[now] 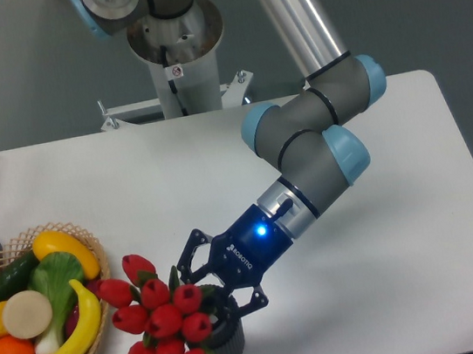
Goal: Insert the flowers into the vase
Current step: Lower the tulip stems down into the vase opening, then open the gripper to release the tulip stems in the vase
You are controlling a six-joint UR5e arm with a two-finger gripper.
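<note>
The end effector (208, 297) grips the flowers (164, 319) by their stems, its fingers closed around the bunch directly above the vase (227, 341). The vase stands upright on the surface (175, 177), near its front edge and well right of the fruit basket (87, 242). The red heads lean out to the left of the vase, so the bunch's long axis looks tilted rather than plumb over the rim. Whether the stem ends have entered the vase mouth is hidden. The next move probably means letting go of the bunch and backing away.

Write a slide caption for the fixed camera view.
UR5e gripper holds red tulips over the grey vase.
</note>
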